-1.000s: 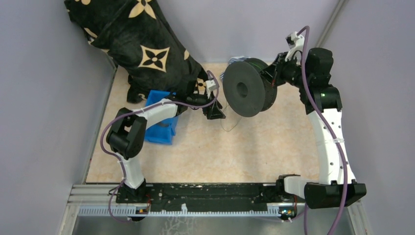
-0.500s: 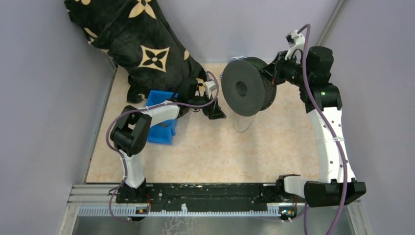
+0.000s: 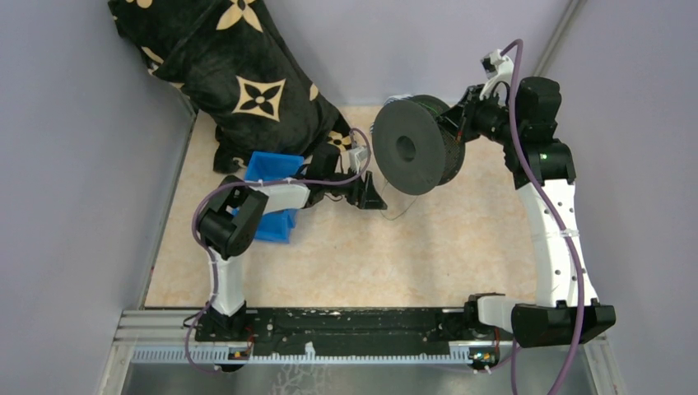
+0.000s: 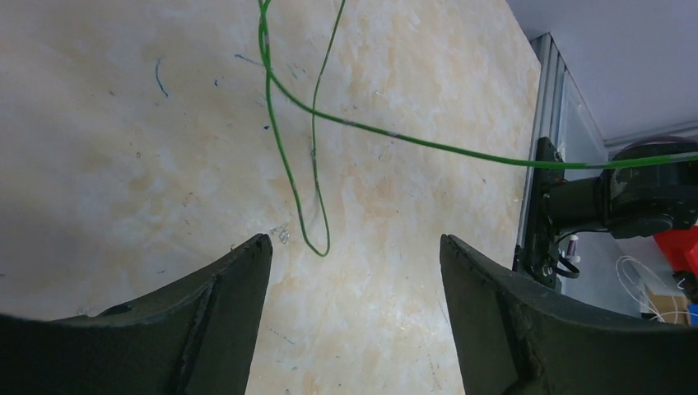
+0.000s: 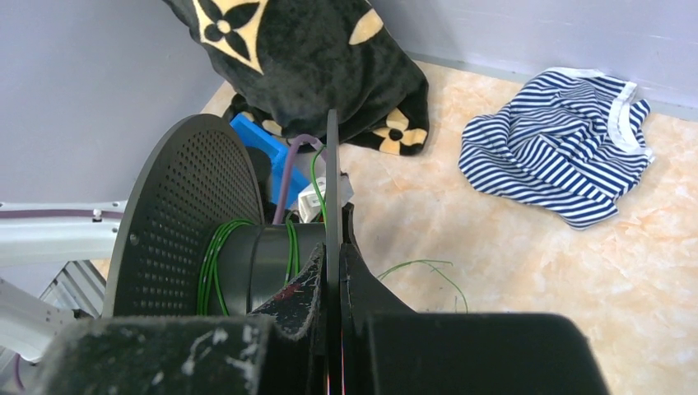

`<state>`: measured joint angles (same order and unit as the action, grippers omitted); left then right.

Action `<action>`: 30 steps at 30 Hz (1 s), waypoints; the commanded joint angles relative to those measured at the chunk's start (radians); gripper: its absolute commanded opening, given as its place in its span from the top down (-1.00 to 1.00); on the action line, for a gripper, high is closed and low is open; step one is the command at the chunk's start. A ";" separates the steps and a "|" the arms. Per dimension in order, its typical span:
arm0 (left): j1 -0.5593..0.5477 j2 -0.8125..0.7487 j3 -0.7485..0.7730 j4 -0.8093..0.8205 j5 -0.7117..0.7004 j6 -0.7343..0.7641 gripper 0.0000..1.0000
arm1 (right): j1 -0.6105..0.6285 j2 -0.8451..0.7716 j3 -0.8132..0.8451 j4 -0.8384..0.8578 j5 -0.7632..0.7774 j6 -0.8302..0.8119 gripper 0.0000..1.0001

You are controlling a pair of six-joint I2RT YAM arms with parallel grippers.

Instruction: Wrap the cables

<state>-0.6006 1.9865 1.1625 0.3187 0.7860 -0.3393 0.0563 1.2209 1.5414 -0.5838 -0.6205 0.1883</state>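
Nearest the viewer, both arms rise from the front edge of the counter (image 3: 370,255). The left arm reaches inward, low over the surface, and the left pincer (image 3: 374,197) stands wide apart with nothing between its fingers. In its wrist view the left pincer (image 4: 354,243) frames a bare patch of counter, where the cables (image 4: 265,37), a thin green wire, lie in a narrow loose loop just ahead of the fingertips, with one strand running off to the right. From above, that slack loop (image 3: 399,212) lies just below a black spool (image 3: 407,150), which is held on edge above the counter. The right pincer (image 3: 455,132) is clamped tight on the rim of the spool's far flange. Its wrist view shows the right pincer (image 5: 333,247) nipping the thin flange, with several green turns (image 5: 210,263) wound on the hub. Left of the spool sits a blue bin (image 3: 267,164), partly under the left arm. Behind the bin is a black cloth (image 3: 239,82) with a flower pattern. A striped shirt (image 5: 560,164) lies crumpled near the back wall.
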 commanded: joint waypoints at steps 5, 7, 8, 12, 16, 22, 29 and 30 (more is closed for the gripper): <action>-0.005 0.089 0.043 0.051 -0.016 -0.059 -0.52 | 0.002 -0.013 0.080 0.093 -0.024 0.035 1.00; -0.007 0.108 0.061 0.054 -0.014 -0.059 -0.46 | 0.004 -0.015 0.081 0.091 -0.024 0.036 1.00; -0.008 0.117 0.071 0.055 -0.008 -0.058 -0.41 | 0.004 -0.017 0.081 0.090 -0.022 0.036 1.00; -0.018 0.147 0.108 0.056 0.012 -0.061 -0.29 | 0.003 -0.020 0.080 0.084 -0.015 0.033 1.00; -0.025 0.173 0.136 0.056 0.034 -0.073 -0.14 | 0.004 -0.021 0.078 0.083 -0.012 0.031 1.00; -0.028 0.195 0.159 0.060 0.073 -0.089 0.27 | 0.003 -0.020 0.061 0.094 0.010 0.030 1.00; -0.028 0.148 0.102 0.058 0.145 -0.010 0.92 | 0.003 -0.004 0.069 0.111 0.132 0.024 1.00; -0.027 0.135 0.093 0.043 0.157 0.015 0.98 | 0.003 0.000 0.073 0.112 0.167 0.022 1.00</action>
<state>-0.6250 2.1712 1.2930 0.3599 0.8692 -0.4034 0.0566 1.2224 1.5539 -0.5835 -0.5598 0.1947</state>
